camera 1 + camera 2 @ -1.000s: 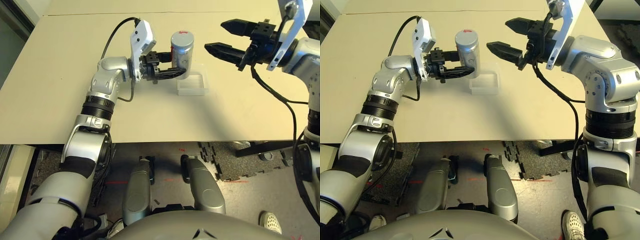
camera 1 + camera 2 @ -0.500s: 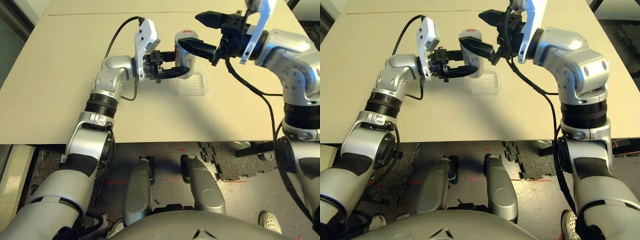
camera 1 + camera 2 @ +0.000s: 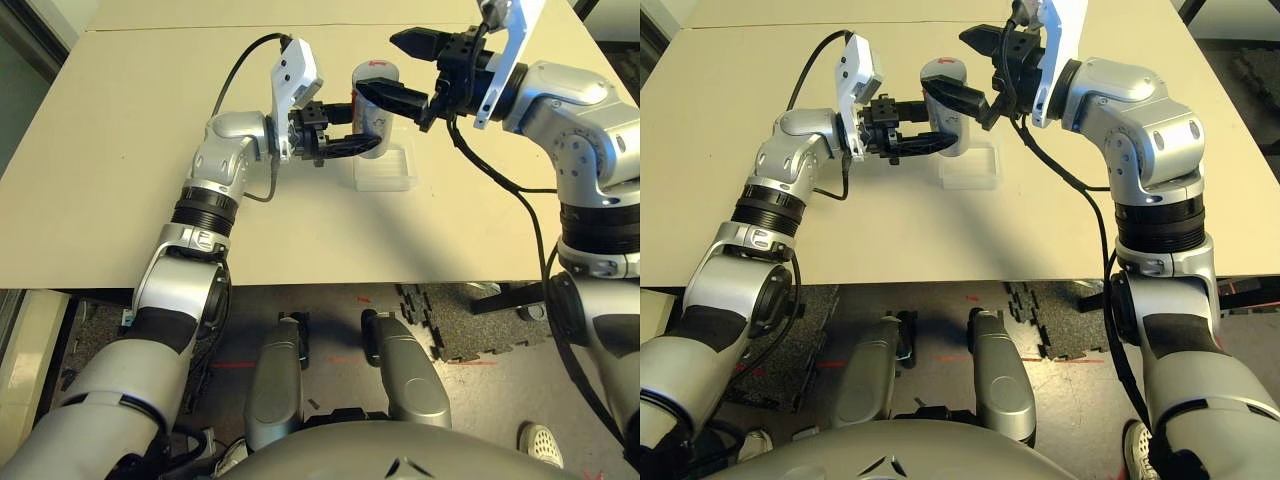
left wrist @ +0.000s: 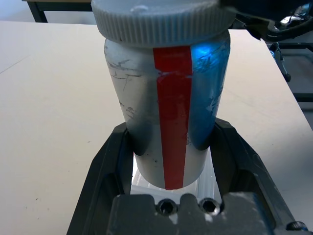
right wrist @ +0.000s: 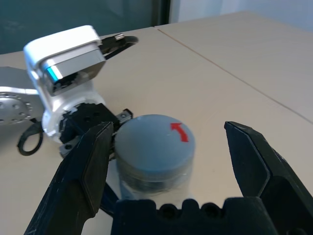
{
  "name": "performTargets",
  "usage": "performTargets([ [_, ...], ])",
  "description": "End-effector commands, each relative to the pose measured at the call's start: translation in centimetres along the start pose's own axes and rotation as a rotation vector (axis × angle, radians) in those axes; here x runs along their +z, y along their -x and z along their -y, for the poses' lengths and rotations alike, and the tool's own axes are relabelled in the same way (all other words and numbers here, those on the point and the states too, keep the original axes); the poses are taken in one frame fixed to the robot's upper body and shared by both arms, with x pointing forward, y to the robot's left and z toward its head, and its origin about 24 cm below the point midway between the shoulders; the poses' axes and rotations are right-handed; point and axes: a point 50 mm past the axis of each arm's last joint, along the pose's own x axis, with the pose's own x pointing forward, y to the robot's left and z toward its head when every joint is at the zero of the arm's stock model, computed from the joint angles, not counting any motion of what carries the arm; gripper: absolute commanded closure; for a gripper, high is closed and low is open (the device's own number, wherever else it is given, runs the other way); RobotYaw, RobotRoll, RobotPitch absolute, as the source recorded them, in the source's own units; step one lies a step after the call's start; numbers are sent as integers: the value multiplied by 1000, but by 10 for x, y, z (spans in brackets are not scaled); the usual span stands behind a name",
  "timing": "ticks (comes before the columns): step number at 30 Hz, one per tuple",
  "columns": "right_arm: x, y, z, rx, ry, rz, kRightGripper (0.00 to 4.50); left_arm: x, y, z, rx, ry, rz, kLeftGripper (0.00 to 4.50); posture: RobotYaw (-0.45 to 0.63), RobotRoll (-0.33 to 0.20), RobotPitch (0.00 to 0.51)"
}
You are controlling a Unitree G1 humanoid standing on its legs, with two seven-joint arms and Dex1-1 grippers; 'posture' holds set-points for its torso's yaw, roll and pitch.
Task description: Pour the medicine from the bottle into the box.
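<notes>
Since a second ago the right gripper [image 3: 405, 70] has swung in from well off to the right and now brackets the top of the bottle [image 3: 372, 110], while the bottle itself has hardly shifted. The bottle stands upright above the table [image 3: 120, 150], its cap [image 5: 155, 142] with the red arrow still on, its lower body clamped between the two fingers of the left gripper [image 3: 345, 143], which is closed firmly on it; the red stripe down its side faces the left wrist camera. The box [image 3: 385, 168] lies on the table just below and beside the bottle, toward the robot's right. The right gripper's jaws are spread wide, one finger [image 5: 83, 176] close against the cap's edge and the other standing clear of it, gripping nothing.
</notes>
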Motion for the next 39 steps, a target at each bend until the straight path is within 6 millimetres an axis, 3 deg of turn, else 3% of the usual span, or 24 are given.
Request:
performTargets([
  [1, 0, 0, -6, 31, -3, 5, 0, 1, -3, 2, -24, -18, -6, 2024, -135, 0, 188],
  [12, -7, 11, 10, -64, -13, -12, 0, 0, -1, 2, -22, -12, -11, 2024, -128, 0, 196],
  [27, -15, 55, 28, -199, -36, -51, 0, -1, 2, -1, -7, -11, -17, 2024, -133, 0, 201],
  [33, -13, 67, 24, -200, -52, -56, 0, 1, 2, -2, 4, -17, -7, 2026, -141, 0, 200],
  [39, -4, 60, 7, -100, -86, -17, 0, 2, 1, -3, 6, -20, -4, 2026, -145, 0, 200],
])
